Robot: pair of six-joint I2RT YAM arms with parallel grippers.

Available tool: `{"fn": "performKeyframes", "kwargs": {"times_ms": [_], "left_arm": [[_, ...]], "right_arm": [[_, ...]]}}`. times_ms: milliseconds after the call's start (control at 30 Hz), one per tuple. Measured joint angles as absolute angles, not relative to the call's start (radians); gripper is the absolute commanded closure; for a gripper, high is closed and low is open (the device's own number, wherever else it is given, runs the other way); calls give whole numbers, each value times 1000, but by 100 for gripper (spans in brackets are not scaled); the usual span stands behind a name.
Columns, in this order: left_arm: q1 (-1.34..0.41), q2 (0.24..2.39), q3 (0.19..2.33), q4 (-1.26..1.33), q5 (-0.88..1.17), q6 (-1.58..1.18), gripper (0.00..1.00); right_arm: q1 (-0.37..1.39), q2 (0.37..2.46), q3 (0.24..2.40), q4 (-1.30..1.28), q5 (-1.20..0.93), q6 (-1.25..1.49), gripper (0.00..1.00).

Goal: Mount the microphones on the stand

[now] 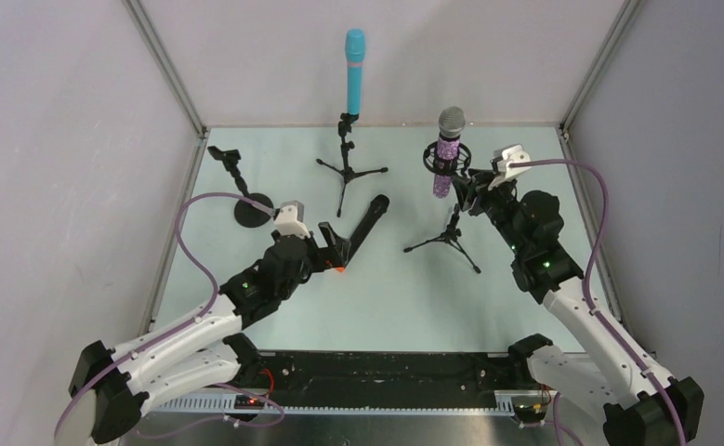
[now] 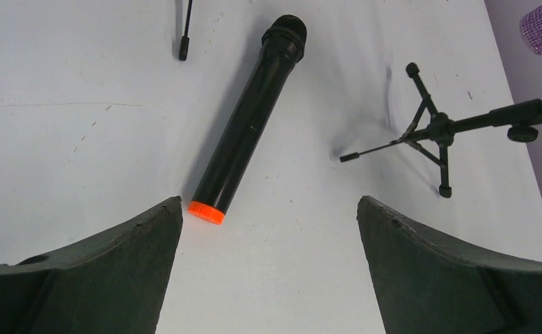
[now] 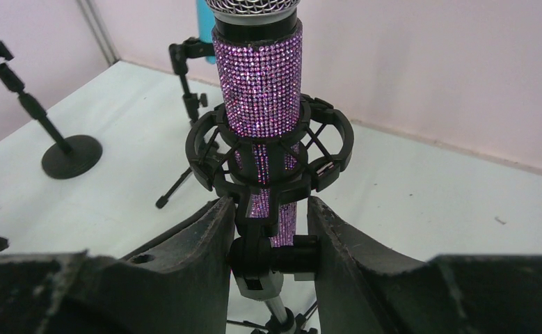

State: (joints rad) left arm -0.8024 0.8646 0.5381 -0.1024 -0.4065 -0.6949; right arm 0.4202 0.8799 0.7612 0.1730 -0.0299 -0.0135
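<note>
The black microphone (image 1: pixel 362 228) with an orange end (image 2: pixel 206 211) lies flat on the table (image 1: pixel 386 307). My left gripper (image 1: pixel 337 253) is open just behind that end; in the left wrist view (image 2: pixel 270 209) the end lies beside the left fingertip (image 2: pixel 163 216). The turquoise microphone (image 1: pixel 354 70) stands upright in a tripod stand (image 1: pixel 344 163) at the back. The purple glitter microphone (image 3: pixel 257 76) sits in the black shock mount (image 3: pixel 323 163) of a second tripod stand (image 1: pixel 446 237). My right gripper (image 3: pixel 269 203) is shut on that stand's swivel joint (image 3: pixel 275 254) under the mount.
A round-base stand (image 1: pixel 246 200) with an empty clip stands at the back left, behind my left arm; it also shows in the right wrist view (image 3: pixel 69 153). The tripod legs (image 2: pixel 431 132) spread over the table right of the black microphone. Grey walls enclose the table on three sides.
</note>
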Motion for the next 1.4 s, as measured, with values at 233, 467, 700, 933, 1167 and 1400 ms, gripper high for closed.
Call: {"fn": "performKeyframes", "kwargs": {"times_ms": [233, 467, 700, 933, 1167, 1400], "left_arm": [[-802, 874, 538, -87, -402, -689, 2], [-802, 878, 538, -84, -388, -689, 2], [-802, 891, 538, -83, -381, -688, 2], [-802, 892, 538, -83, -377, -688, 2], [-802, 892, 538, -82, -364, -688, 2], [-802, 888, 538, -80, -358, -688, 2]], "right_arm": [[352, 883, 812, 141, -4, -47, 100], [287, 883, 865, 108, 61, -107, 100], [191, 894, 900, 78, 97, -133, 100], [93, 913, 921, 78, 107, -123, 100], [7, 938, 921, 78, 141, -95, 100], [-53, 963, 917, 86, 157, -63, 100]]}}
